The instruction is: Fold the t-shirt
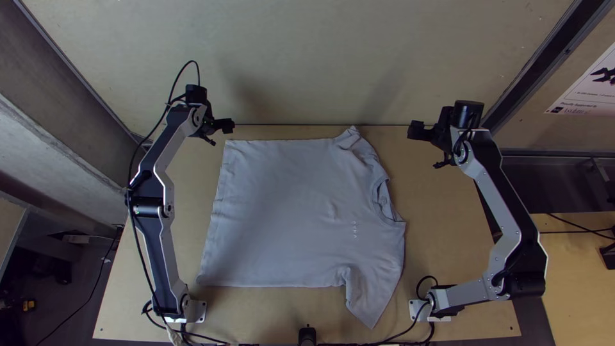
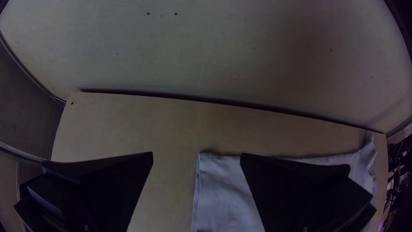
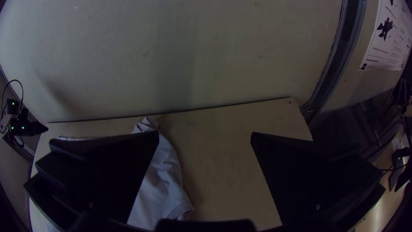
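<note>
Left gripper (image 1: 208, 125) hangs open near the spread t-shirt (image 1: 288, 211).

Small dark print (image 3: 382, 52), too small to read surely, stands on a white paper sheet (image 1: 588, 93) (beside a black figure (image 3: 385, 28)); tiny marks (image 1: 355, 229) on the pale grey fabric t-shirt (image 1: 282, 211) are illegible.

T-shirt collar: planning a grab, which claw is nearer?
Right. In the top view, the right claw is up and right of the collar; the left claw is by the hem's far corner.
</note>
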Motion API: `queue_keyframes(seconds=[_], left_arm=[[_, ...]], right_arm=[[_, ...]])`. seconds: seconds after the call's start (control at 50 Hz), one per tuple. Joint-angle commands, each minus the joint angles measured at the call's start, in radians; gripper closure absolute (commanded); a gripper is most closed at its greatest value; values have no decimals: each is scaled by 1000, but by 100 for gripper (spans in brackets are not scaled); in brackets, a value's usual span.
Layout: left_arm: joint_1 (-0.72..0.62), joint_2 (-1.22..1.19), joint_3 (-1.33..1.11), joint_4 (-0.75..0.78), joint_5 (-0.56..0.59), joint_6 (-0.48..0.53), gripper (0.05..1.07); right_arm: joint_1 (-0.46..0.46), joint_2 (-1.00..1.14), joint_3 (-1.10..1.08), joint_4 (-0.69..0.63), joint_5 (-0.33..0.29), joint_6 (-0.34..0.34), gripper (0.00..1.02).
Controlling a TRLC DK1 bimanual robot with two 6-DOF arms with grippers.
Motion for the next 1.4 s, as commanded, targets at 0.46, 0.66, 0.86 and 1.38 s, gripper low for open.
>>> queue_keyframes(seconds=[0.46,0.66,0.86,1.38], left_arm=[[9,149,73,-79,-38,14,11],[-13,178,76,-82,-61,21,11],[-23,215,100,-75,-80,27,11],[-69,170,74,-66,-94,77,105]], right_arm=[[-16,82,63,-5,-6,52,4],[-14,91,57,-14,-6,72,4],[-11,93,49,-23,-6,82,4],[-7,173,121,-69,4,118,5]])
